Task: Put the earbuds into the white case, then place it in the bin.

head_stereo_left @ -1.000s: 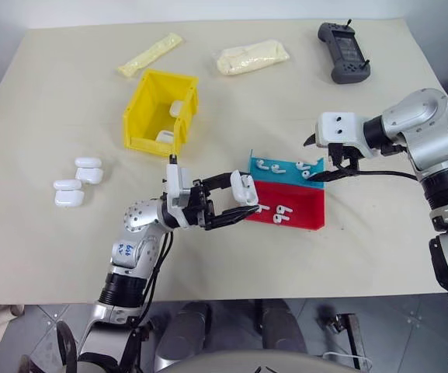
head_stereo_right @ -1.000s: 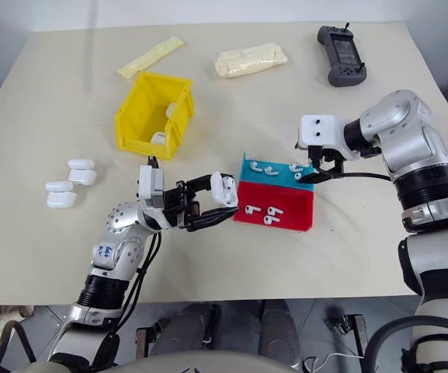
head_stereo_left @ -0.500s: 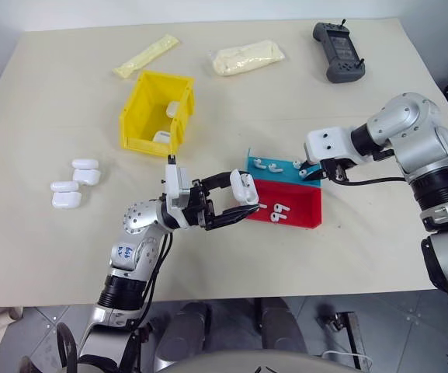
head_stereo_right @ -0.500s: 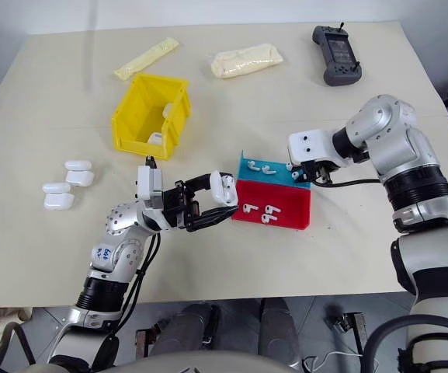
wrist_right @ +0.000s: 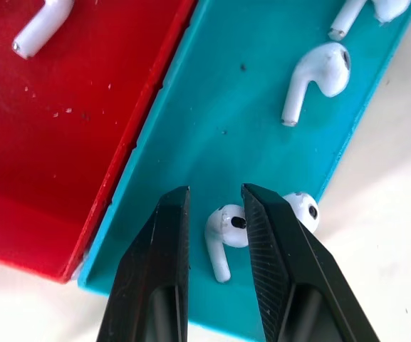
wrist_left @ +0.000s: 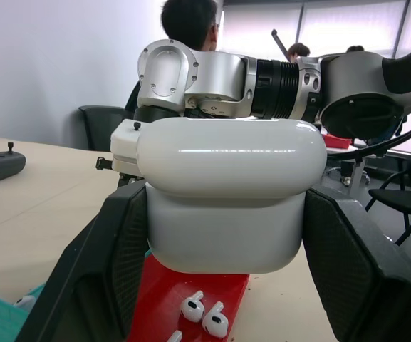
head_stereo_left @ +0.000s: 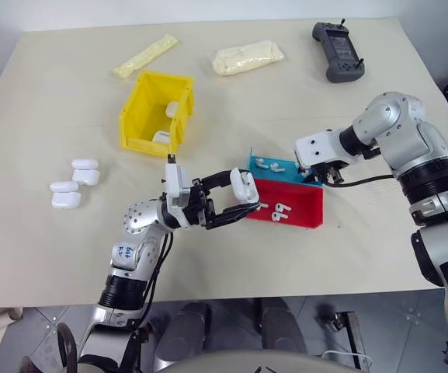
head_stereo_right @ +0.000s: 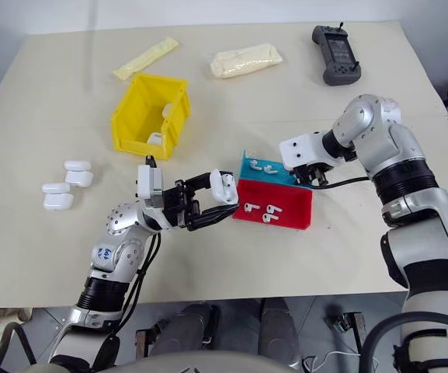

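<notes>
My left gripper (head_stereo_left: 237,199) is shut on the white case (head_stereo_left: 244,187) and holds it in the air just left of the red-and-blue tray (head_stereo_left: 304,215). The case's lid is open (wrist_left: 226,199). Several earbuds lie in the tray: three in the red half (head_stereo_left: 279,210), others in the blue half (head_stereo_left: 266,164). My right gripper (head_stereo_left: 319,174) points down over the blue half, jaws narrowed to a small gap (wrist_right: 214,191). One earbud (wrist_right: 219,239) shows in that gap, clear of the left finger. The yellow bin (head_stereo_left: 141,105) stands at the back left.
Two white cases (head_stereo_left: 164,137) lie inside the bin. Two more cases (head_stereo_left: 70,193) sit on the table at the left. Two cream packets (head_stereo_left: 249,57) and a black controller (head_stereo_left: 338,51) lie along the far edge.
My right gripper has swung left and down over the blue half of the tray, and its jaws have narrowed. The left gripper and the case have stayed put.
</notes>
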Controlling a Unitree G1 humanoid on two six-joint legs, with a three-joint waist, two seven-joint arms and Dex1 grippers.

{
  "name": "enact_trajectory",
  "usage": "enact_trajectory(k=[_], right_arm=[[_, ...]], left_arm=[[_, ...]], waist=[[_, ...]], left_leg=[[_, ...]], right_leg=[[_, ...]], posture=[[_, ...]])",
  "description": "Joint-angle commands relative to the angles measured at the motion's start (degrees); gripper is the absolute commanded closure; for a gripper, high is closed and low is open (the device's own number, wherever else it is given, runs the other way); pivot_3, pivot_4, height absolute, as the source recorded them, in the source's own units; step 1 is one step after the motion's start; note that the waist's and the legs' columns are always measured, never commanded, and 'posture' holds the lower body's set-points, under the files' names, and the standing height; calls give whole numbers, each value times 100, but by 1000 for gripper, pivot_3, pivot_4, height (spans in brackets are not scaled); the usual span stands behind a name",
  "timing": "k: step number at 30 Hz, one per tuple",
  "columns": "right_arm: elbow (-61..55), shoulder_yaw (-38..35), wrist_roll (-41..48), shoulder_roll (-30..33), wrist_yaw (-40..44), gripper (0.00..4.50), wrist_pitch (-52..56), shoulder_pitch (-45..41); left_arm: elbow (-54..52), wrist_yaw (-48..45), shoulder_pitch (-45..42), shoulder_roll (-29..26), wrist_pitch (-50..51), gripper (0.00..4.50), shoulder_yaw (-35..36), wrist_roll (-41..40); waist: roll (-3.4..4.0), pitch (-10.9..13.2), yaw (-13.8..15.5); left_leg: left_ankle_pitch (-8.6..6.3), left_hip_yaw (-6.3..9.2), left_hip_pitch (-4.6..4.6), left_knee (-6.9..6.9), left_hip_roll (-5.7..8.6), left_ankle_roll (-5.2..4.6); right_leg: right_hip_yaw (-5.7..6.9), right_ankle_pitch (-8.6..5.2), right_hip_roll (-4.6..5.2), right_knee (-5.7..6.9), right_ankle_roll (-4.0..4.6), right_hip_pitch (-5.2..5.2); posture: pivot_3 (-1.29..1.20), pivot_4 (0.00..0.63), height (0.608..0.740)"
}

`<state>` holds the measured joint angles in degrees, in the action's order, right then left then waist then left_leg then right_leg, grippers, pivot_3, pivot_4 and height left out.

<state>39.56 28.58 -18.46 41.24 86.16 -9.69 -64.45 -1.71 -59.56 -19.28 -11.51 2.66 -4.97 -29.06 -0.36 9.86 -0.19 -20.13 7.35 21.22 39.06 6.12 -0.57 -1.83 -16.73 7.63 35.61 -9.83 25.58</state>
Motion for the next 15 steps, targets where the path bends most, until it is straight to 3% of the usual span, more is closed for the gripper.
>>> enact_trajectory(k=[1, 8, 11, 14, 15], right_arm=[[146, 6, -180, 89, 78, 3322, -185, -212], [456, 54, -366, 20, 112, 3322, -272, -347], [514, 64, -444, 37, 126, 2784, -377, -346], [570, 42, -490, 13, 73, 1822, -439, -373], [590, 43, -506, 9, 66, 1822, -459, -384]], left_arm=[[-144, 15, -29, 42, -132, 1688, 37, -67], [-152, 43, -17, 71, -162, 1688, 31, -61], [-162, 48, -12, 65, -163, 1688, 40, -63], [-159, 51, -18, 63, -162, 1688, 42, -64], [-155, 50, -22, 65, -163, 1688, 40, -64]], waist=[[0, 0, -1], [0, 0, -1], [0, 0, -2], [0, 0, 2], [0, 0, 2]], left_leg=[[0, 0, 0, 0, 0, 0], [0, 0, 0, 1, 1, 0], [0, 0, 0, 1, 0, 0], [0, 0, 0, 1, 1, 0], [0, 0, 0, 1, 1, 0]], right_leg=[[0, 0, 0, 0, 0, 0], [0, 0, 1, 2, 0, 0], [0, 0, 0, 2, 0, 0], [0, 0, 1, 2, 0, 0], [0, 0, 1, 3, 0, 0]], posture=[[0, 150, 740], [0, 150, 740], [0, 150, 740], [0, 150, 740], [0, 150, 740]])
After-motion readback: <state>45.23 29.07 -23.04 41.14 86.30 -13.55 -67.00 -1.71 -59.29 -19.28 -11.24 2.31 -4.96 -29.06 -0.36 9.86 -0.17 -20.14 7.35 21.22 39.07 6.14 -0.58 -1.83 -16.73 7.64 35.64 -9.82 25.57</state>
